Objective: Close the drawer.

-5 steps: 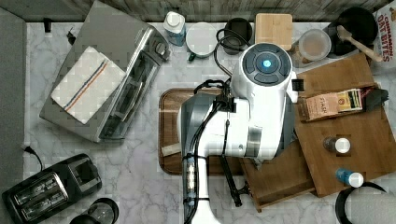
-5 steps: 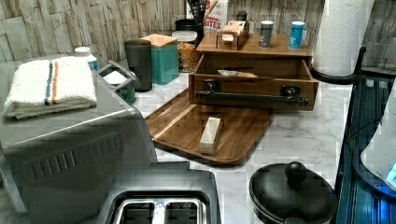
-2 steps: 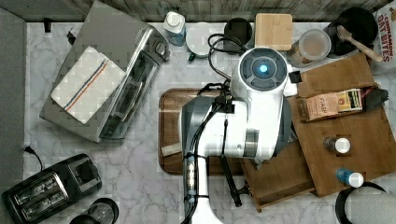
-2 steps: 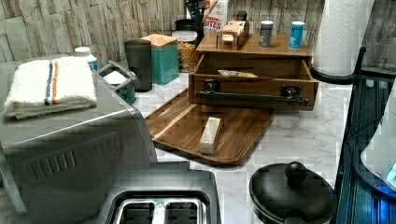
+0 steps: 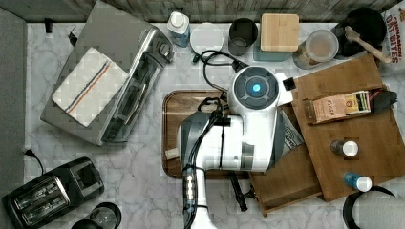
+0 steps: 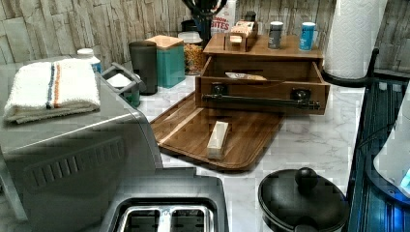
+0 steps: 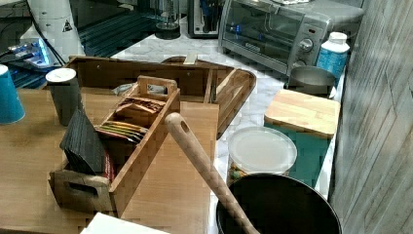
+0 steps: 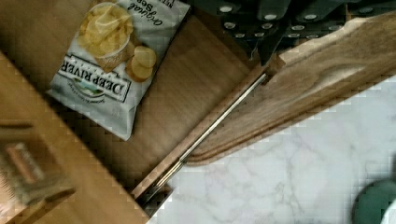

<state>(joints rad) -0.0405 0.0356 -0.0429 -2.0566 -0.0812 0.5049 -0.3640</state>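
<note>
The wooden drawer (image 5: 286, 186) stands pulled out of its flat-topped box (image 5: 356, 176), over the edge of the dark tray (image 5: 174, 109). In the left view the drawer's front (image 6: 263, 92) carries a black bar handle (image 6: 261, 100). A chip bag (image 8: 112, 60) lies inside on the drawer floor (image 8: 187, 93). My arm (image 5: 248, 129) hangs over the tray and the drawer's near end in the top view. In the wrist view my gripper (image 8: 264, 42) is high above the drawer's thin side rim (image 8: 210, 128), where it meets the tray (image 8: 327, 79).
A pale block (image 6: 216, 140) lies on the tray. A tea caddy (image 5: 341, 107) and two bottles (image 5: 351, 149) stand on the box top. A toaster oven (image 5: 110, 81), a toaster (image 5: 52, 191), canisters (image 5: 279, 31) and a lidded pot (image 6: 302, 198) ring the marble counter (image 8: 289, 177).
My arm has shifted a little toward the top view's lower left. The drawer stays open at the same spot.
</note>
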